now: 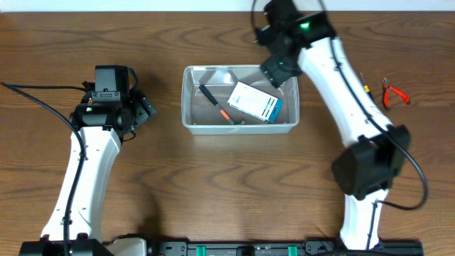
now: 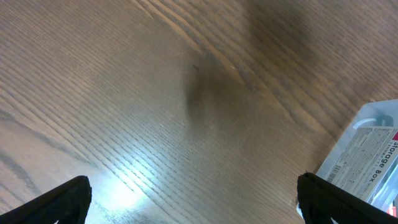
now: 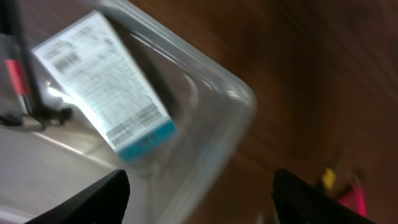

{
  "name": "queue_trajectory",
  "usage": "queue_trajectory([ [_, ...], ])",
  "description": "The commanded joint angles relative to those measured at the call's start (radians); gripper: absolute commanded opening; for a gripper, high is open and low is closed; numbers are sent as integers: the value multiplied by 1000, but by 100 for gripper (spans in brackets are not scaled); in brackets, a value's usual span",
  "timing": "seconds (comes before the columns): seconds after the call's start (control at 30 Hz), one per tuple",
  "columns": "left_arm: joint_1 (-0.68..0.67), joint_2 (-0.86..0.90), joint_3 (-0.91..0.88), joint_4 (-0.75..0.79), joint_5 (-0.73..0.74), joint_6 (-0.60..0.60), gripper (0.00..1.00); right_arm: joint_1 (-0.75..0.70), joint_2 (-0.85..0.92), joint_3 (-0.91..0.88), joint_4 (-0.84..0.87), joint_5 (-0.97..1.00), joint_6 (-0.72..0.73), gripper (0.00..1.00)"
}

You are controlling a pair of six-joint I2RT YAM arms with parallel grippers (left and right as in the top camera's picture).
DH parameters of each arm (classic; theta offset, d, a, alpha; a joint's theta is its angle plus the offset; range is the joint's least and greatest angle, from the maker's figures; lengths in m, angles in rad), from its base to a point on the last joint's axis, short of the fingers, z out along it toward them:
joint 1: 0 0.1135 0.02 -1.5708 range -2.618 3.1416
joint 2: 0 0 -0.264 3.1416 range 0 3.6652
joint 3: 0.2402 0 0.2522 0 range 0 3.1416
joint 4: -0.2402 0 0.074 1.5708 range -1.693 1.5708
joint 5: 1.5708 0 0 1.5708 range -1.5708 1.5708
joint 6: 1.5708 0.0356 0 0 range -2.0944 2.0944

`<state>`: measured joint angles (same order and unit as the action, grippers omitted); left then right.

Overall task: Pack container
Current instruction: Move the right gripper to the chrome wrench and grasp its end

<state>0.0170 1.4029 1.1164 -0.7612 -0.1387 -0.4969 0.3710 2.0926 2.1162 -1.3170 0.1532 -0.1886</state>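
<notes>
The clear plastic container point(image 1: 190, 99) stands at the table's middle back. Inside lie a blue-and-white box point(image 1: 254, 102) and a black tool with an orange band point(image 1: 217, 104). My right gripper point(image 1: 279, 67) hovers open and empty over the container's far right corner. The right wrist view shows the container's rim point(image 3: 239, 106), the box point(image 3: 102, 87) and the open fingers point(image 3: 199, 199). My left gripper point(image 1: 142, 107) is open and empty to the left of the container, over bare wood. The left wrist view shows its fingers point(image 2: 193, 205) wide apart and the container's labelled corner point(image 2: 367, 155).
Red-handled pliers point(image 1: 394, 92) lie on the table at the far right, with a thin yellow-tipped tool point(image 1: 365, 84) beside them. They show blurred in the right wrist view point(image 3: 348, 193). A black cable point(image 1: 35, 96) runs to the left arm.
</notes>
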Motion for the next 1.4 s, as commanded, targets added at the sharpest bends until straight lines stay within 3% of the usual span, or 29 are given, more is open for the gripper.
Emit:
queue_trajectory([
  [0.0,4,8,11,-3,-20,6,98,-69,-95,29,-45,52,137,77],
  [0.17,4,8,11,-3,-20,6,98,-164,-156,29,-157,45,143,78],
  [0.33,4,8,11,-3,-20,6,98,-248,-171,29,-222,-16,135,72],
  [0.73,4,8,11,-3,-20,6,98,-327,-248,-42,-324,-19,205,71],
  [0.93,4,8,11,-3,-20,6,98,-348,-448,-357,-179,12,248,74],
  [1.07,4,8,11,-3,-20,6,98,-397,-565,-595,-47,12,228,81],
  [1.23,4,8,11,-3,-20,6,98,-477,-566,-760,47,-13,133,92],
  [1.37,4,8,11,-3,-20,6,98,-528,-520,-825,156,-31,69,91],
])
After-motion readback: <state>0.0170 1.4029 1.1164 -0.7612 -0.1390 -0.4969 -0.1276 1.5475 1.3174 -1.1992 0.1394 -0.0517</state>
